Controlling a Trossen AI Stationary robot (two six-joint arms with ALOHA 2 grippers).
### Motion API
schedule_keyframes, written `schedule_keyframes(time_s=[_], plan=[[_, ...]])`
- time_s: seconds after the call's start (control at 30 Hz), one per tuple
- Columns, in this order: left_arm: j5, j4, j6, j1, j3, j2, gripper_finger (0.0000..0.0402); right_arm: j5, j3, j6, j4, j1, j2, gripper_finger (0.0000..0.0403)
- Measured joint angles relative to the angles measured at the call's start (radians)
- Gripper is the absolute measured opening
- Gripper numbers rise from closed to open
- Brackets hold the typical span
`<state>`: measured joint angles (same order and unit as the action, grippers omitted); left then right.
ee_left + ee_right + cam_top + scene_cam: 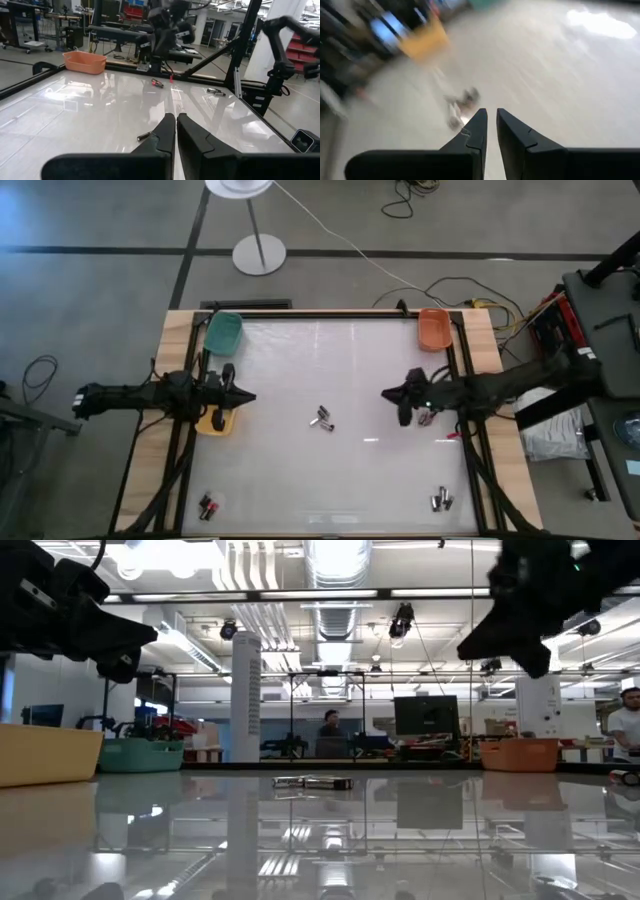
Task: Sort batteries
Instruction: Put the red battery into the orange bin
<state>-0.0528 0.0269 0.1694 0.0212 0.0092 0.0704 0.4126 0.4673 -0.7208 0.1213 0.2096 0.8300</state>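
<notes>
Although three bins stand ready, the sorting looks barely begun, since no battery can be seen inside any of them; the green bin (223, 331) sits at the far left corner of the tabletop (330, 470), the orange bin (434, 329) at the far right corner, and the yellow bin (216, 421) at the left edge, partly under the left arm. The batteries lie scattered in small clusters; one group of three rests near the middle of the tabletop, another cluster (208, 504) near the front left corner, another (441, 500) near the front right corner, and a few (430, 418) at the right edge just beside the right arm. The left gripper (246, 396) hovers by the left edge near the yellow bin, fingers pressed together and holding nothing; the right gripper (388, 394) hangs right of centre, pointing toward the middle group, its fingers nearly together with only a thin gap and nothing pinched between them. Judging by this, every cluster remains to be picked up and dropped into a bin; the middle group seems the likeliest first target.
</notes>
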Motion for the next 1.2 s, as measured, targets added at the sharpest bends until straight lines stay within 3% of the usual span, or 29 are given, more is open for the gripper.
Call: schedule_keyframes(time_s=[0.13,0.23,0.37,0.57,0.77,1.2], plan=[[0.0,0.001,0.0,0.0,0.0,0.0,0.0,0.007,0.328,-0.215,0.601,0.0,0.155,0.0034],[0.0,0.001,0.0,0.0,0.0,0.0,0.0,-0.055,0.458,-0.365,0.845,-0.001,0.241,0.0043],[0.0,0.001,0.0,0.0,0.0,0.0,0.0,-0.226,0.496,-0.534,0.887,0.002,0.296,0.0087],[0.0,0.001,0.0,0.0,0.0,0.0,0.0,-0.257,0.414,-0.772,0.991,0.002,0.336,0.015],[0.0,0.002,0.0,0.0,0.0,0.0,0.0,-0.293,0.304,-0.926,0.999,-0.034,0.337,0.0151],[0.0,0.002,0.0,0.0,0.0,0.0,0.0,-0.398,0.255,-1.004,0.912,-0.125,0.434,0.0155]])
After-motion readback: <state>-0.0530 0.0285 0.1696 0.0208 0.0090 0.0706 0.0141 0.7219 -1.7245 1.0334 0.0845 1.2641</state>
